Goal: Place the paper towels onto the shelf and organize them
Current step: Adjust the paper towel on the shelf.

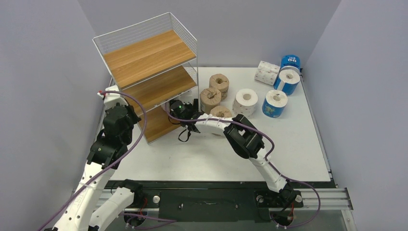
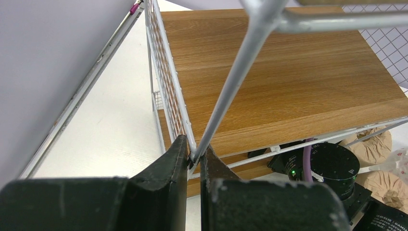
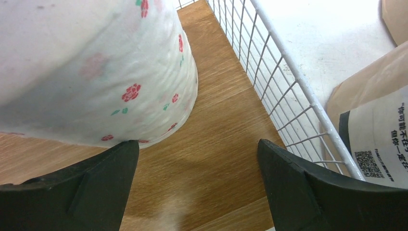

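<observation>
The shelf stands at the back left, a white wire rack with wooden boards. My left gripper is shut on a thin wire at the shelf's near left corner. My right gripper reaches into a lower tier and stands open over the board. A white floral paper towel roll sits upright there, just beyond the left fingertip; nothing lies between the fingers. On the table to the right stand three brown rolls, three blue rolls and two floral white rolls.
The shelf's wire mesh side runs close along my right finger, with a brown roll just outside it. Grey walls close in the table on the left, back and right. My right arm's forearm runs in front of the brown rolls to the shelf.
</observation>
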You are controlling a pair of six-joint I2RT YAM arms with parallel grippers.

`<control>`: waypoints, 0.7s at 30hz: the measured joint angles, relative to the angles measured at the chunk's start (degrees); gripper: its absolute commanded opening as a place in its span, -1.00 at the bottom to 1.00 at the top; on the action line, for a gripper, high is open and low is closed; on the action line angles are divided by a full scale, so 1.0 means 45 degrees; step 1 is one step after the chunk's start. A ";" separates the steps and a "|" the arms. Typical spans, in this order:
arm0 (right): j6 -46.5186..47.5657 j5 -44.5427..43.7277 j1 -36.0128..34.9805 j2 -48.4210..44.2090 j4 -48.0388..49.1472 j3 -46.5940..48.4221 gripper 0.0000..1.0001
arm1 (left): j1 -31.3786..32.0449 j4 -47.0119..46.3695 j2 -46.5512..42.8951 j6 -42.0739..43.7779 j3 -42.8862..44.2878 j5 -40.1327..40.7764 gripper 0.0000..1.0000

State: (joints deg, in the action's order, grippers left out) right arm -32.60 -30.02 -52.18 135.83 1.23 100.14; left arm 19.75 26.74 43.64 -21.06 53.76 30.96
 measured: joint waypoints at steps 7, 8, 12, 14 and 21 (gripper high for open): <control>0.0112 0.0432 0.0019 -0.0257 0.1171 -0.0801 0.78 | 0.0010 -0.0024 0.0034 0.0000 0.0000 0.0015 -0.99; 0.0117 0.0588 0.0010 -0.0359 0.1481 -0.1064 0.78 | 0.0010 -0.0039 0.0039 0.0000 0.0000 0.0019 -0.92; 0.0146 0.1146 -0.0131 -0.0913 0.2268 -0.2089 0.78 | 0.0010 -0.0049 0.0146 -0.0112 0.0058 0.0024 -0.55; 0.0199 0.1248 -0.0253 -0.1258 0.2429 -0.2662 0.78 | 0.0015 -0.0092 0.0185 -0.0466 0.0063 -0.0034 -0.33; 0.0199 0.1321 -0.1190 -0.2725 0.2681 -0.4357 0.78 | 0.0117 -0.0053 0.0442 -0.1248 0.0199 -0.0661 0.26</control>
State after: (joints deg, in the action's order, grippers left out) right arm -31.70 -24.08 -57.54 123.57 13.30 80.53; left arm 20.27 26.50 45.63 -26.68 54.65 27.99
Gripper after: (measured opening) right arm 0.890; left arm 0.503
